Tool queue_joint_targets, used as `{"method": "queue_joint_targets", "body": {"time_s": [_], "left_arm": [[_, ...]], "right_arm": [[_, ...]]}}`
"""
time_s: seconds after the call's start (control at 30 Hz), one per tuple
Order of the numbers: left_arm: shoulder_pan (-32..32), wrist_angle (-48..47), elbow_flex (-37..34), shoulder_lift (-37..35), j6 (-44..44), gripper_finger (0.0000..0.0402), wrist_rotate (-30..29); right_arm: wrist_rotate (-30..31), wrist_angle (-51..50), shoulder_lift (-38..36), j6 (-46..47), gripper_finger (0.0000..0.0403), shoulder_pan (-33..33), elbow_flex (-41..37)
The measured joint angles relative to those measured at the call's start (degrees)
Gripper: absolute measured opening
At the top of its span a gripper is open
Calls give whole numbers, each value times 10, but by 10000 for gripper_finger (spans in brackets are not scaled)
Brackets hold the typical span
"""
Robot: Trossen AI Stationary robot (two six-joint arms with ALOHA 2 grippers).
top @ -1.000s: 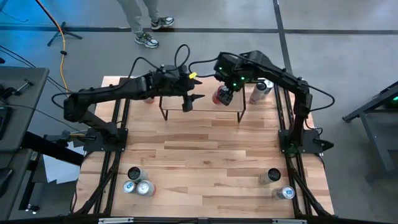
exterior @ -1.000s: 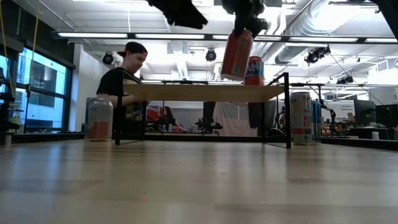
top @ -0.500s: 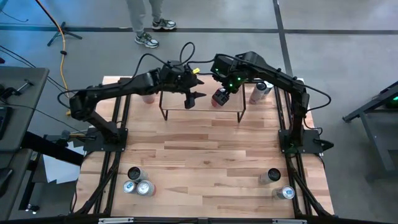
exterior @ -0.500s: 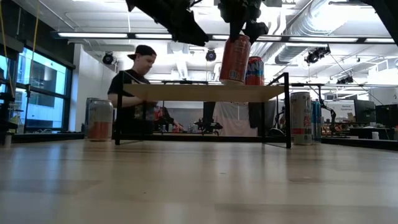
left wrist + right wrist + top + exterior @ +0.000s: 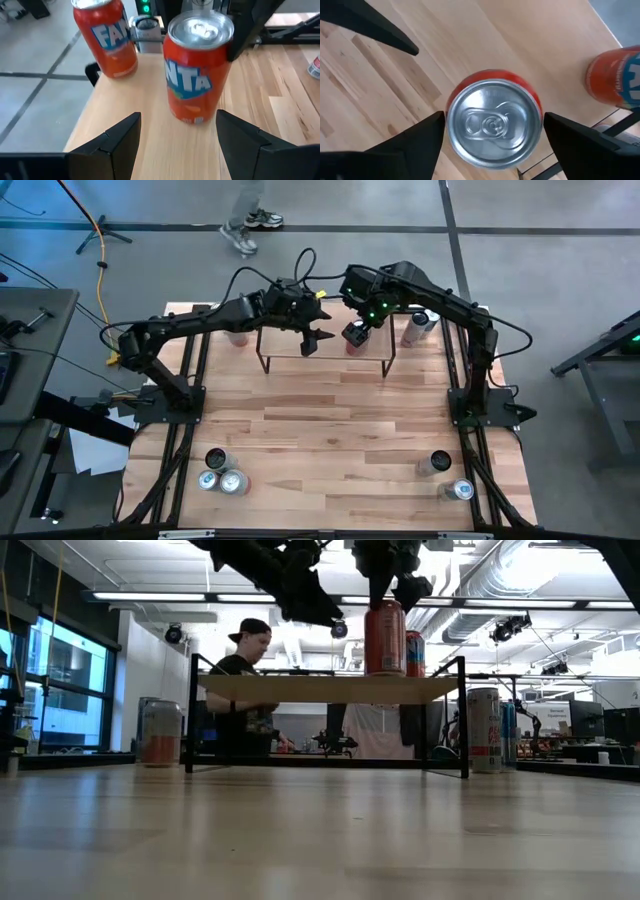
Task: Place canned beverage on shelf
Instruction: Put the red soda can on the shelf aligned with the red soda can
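Low view: the orange can (image 5: 385, 637), tilted a moment ago, is now being stood upright on the shelf (image 5: 330, 688) (apparently delivered); right gripper (image 5: 492, 131) jaws are being spread, while the left gripper (image 5: 175, 132) is being held open nearby.

Your right gripper (image 5: 492, 132) hangs fingers-down over the can on the shelf, jaws spread; left gripper (image 5: 176, 132) reaches in alongside, jaws parted, empty.

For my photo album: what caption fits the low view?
Right gripper open just above an upright orange soda can on the wood-topped black-legged shelf.
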Motion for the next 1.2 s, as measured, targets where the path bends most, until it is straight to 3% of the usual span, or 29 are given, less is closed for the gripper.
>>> {"method": "queue_joint_targets", "body": {"time_s": [0.77, 1.2], "left_arm": [[26, -20, 0, -7, -11, 220, 8], [54, -75, -1, -66, -38, 220, 28]], "right_arm": [[2, 5, -25, -14, 330, -7, 2], [66, 0, -98, 56, 330, -4, 2]]}}
